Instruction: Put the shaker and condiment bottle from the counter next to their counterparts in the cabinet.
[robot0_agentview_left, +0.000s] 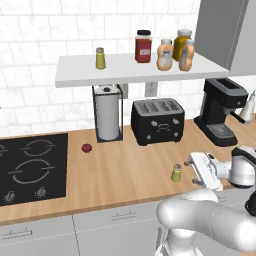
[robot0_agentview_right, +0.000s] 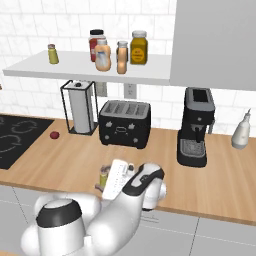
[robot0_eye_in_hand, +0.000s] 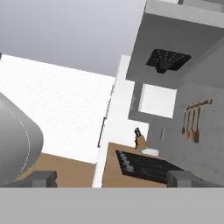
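Wooden bench (robot0_agentview_left: 120, 170) under a white shelf (robot0_agentview_left: 90, 75). The shaker (robot0_agentview_left: 176, 173) stands upright near the bench's front edge, just beside my claw (robot0_agentview_left: 189, 171), whose fingers stand wide apart with nothing between them. The slim condiment bottle (robot0_agentview_left: 187, 56) already sits at the shelf's right end, against the fatter bottle (robot0_agentview_left: 164, 55); the twin shaker (robot0_agentview_left: 100, 58) stands alone toward the left end. I judge the grasp next: I should centre the fingers on the shaker's body, below the cap, and close gently so it does not tip.
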